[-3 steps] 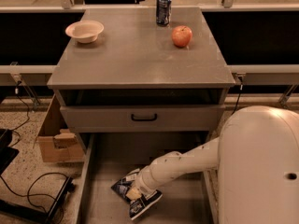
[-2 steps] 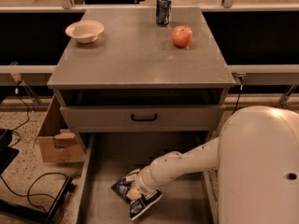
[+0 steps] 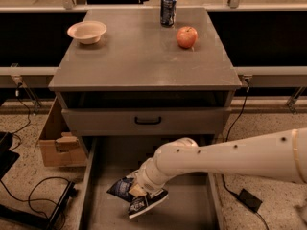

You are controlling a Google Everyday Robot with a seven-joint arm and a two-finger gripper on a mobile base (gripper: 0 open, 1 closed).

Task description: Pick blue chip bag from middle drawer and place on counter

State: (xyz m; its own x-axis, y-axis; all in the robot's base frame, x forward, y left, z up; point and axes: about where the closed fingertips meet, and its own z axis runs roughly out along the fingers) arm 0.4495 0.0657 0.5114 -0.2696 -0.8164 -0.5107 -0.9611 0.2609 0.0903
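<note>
Fingers [image 3: 138, 189] of the gripper [image 3: 136, 192] appear clamped across the blue chip bag [image 3: 149, 201], whose crumpled ends stick out to their left and right, low inside the middle drawer [image 3: 189, 211]. Gripping mid-bag likely keeps it balanced for lifting to the counter [image 3: 139, 56], well above them.

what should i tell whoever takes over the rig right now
Gripper: down inside the open middle drawer, right on the blue chip bag. A firm grasp can be confirmed from this view.
Bag: in the drawer, left of centre, not on the counter.
Counter: holds a bowl, a drink can and an apple, all toward the back.
Done: drawer open, arm reached to the bag.
Left: lift the bag out, set it on the counter.
</note>
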